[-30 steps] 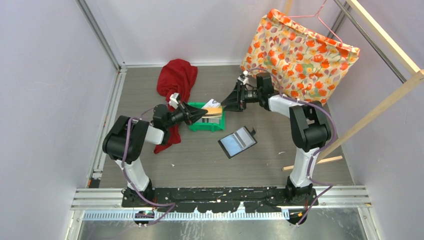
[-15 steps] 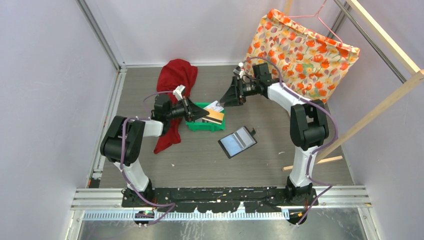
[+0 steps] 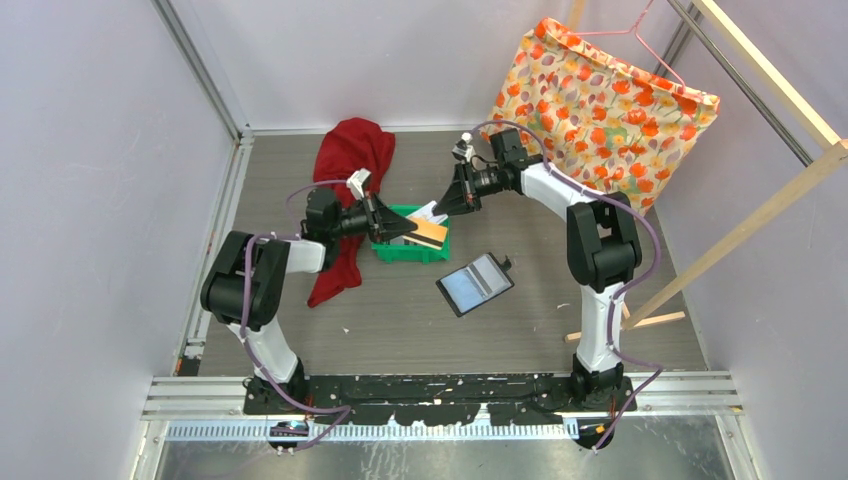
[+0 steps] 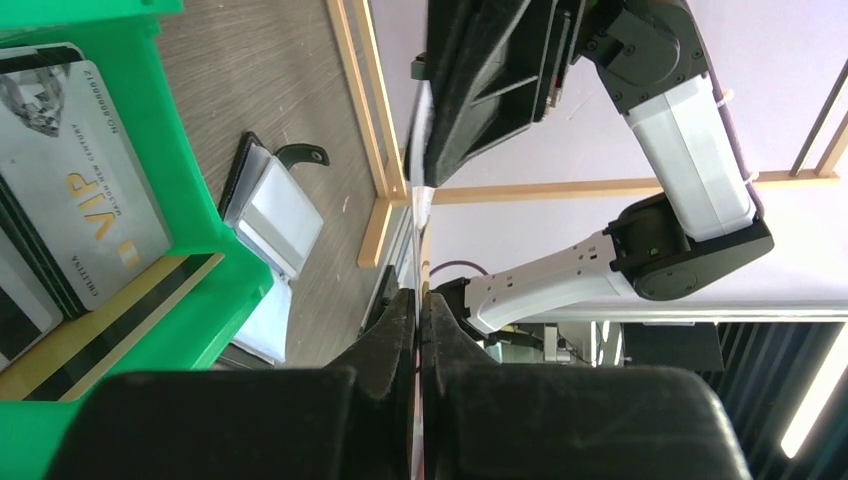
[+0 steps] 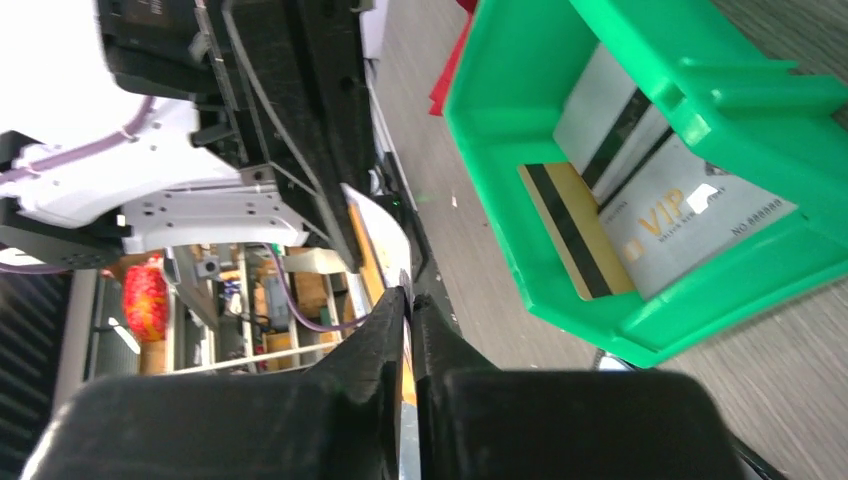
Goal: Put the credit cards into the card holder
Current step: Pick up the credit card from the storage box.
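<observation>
1. Pinches a thin orange card (image 3: 432, 233) in the left gripper (image 3: 410, 231), fingers narrowed right down onto it, above the green bin (image 3: 412, 254).
2. Shows that card only edge-on from the left wrist, as a pale line running out from between the closed fingertips (image 4: 395, 320).
3. Meets it from the opposite side with the right gripper (image 3: 441, 208), fingers all but together on the edge of a white card. Looks to be a second card, fanned out beside the orange one, and both wrist views show it reaching from one set of tips to the other.
4. Sets the two grippers tip to tip over the bin, very near each other.
5. Finds more credit cards (image 4: 80, 200) lying in the bin: a grey VIP card (image 5: 690, 225), a gold card with a black stripe (image 5: 575, 230) and a grey striped card (image 5: 610, 110) leaning against the wall.
6. Finds the card holder (image 3: 475, 284) open on the table, near the bin on its near right side but apart from it. Lies pale pockets up, snap tab (image 4: 300, 155) spread flat, well clear of both grippers.
7. Has a red cloth (image 3: 350, 160) behind and left of the bin, and a flowered bag (image 3: 600, 100) hanging at the back right.
</observation>
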